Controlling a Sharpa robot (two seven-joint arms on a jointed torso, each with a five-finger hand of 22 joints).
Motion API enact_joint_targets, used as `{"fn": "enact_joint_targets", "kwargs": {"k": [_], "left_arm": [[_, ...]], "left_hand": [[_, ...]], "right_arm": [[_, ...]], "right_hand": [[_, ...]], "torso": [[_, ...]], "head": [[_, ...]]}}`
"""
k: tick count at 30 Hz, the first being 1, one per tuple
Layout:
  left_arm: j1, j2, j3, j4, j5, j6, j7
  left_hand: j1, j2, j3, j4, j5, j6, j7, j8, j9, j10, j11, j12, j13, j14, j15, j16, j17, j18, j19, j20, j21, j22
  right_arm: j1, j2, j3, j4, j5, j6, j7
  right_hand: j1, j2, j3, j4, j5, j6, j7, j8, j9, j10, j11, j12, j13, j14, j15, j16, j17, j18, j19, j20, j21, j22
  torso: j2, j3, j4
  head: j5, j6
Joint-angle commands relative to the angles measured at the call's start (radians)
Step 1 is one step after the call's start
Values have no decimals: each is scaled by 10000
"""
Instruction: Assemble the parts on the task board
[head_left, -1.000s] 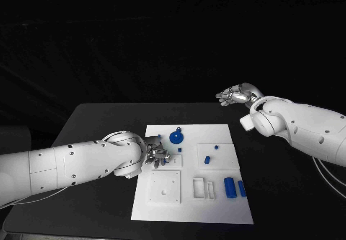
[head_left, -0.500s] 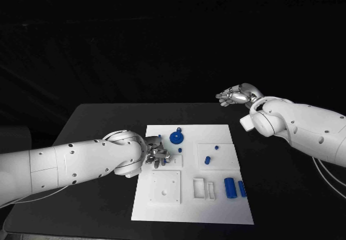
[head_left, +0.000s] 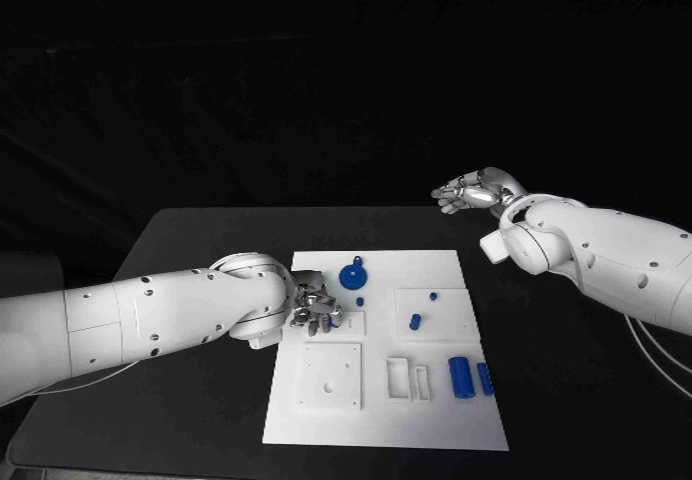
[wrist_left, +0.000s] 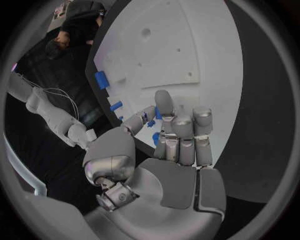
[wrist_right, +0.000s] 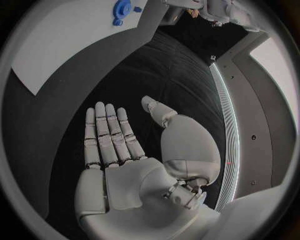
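Black table with dark all around it, and your white task board sits in the middle. Your left hand is down at the board's left edge, fingers curled in over a small raised white square there. From the left wrist camera the fingers are bunched together with bits of blue peeking between them, so it looks like it's pinching a small blue piece, though you can't make out its shape.

Your right hand is up off past the far right corner of the table, well apart from the board. In the right wrist view it's flat and spread, holding nothing.

On the board you've got a round blue knob near the far edge, a small blue peg on the raised plate right of centre, and two blue bars standing side by side toward the near right. A square white plate with holes lies near left, just beside two narrow white slots.
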Motion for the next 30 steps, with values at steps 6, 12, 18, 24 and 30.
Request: {"fn": "enact_joint_targets", "kwargs": {"k": [6,12,18,24,30], "left_arm": [[-40,32,-34,12,312,339,-77],[-28,72,-25,2,348,296,-31],[-16,98,-18,-43,349,292,-50],[1,122,-18,-102,332,433,-74],[27,156,-18,-145,330,724,-97]], "left_hand": [[-3,174,259,-168,-119,791,-718,33,5,-272,-337,87,7,543,-632,100,-36,140,-66,-1063,31,159],[-127,210,237,-147,-189,869,-748,61,42,-236,-366,209,33,548,-658,169,-72,140,-47,-1062,35,139],[-181,238,231,-133,-205,896,-759,69,57,-236,-377,262,45,547,-669,198,-89,140,-37,-1062,37,131],[-291,293,214,-92,-352,923,-772,68,77,-260,-389,347,58,538,-682,247,-126,141,-22,-1061,31,113],[-351,297,201,-52,-440,962,-783,77,92,-257,-399,413,71,538,-690,285,-146,140,-15,-1059,27,104]], "right_arm": [[3,10,7,4,-8,124,33],[3,13,7,-4,-8,121,40],[3,22,7,-5,-8,134,37],[3,13,7,-8,-8,141,39],[3,-14,7,-10,-10,130,26]], "right_hand": [[103,8,-18,-53,85,-79,41,69,-23,56,10,-76,-20,-48,53,21,-27,35,-61,34,-37,20],[74,-4,-65,-64,251,-80,42,84,-47,76,12,-113,-30,-51,56,35,-59,46,-66,49,-45,35],[67,3,-83,-71,305,-83,44,90,-59,87,12,-127,-32,-52,56,42,-73,52,-68,55,-48,42],[70,6,-87,-77,322,-85,44,92,-64,89,11,-135,-34,-55,57,44,-80,56,-71,56,-51,44],[79,9,-88,-86,346,-87,44,94,-70,91,12,-145,-35,-57,57,46,-87,60,-73,57,-53,47]], "torso": [[-2,-6,5],[-1,-4,2],[-1,-4,10],[-6,-6,7],[-5,-11,18]], "head": [[-13,-8],[-4,19],[-12,19],[-13,9],[0,-8]]}}
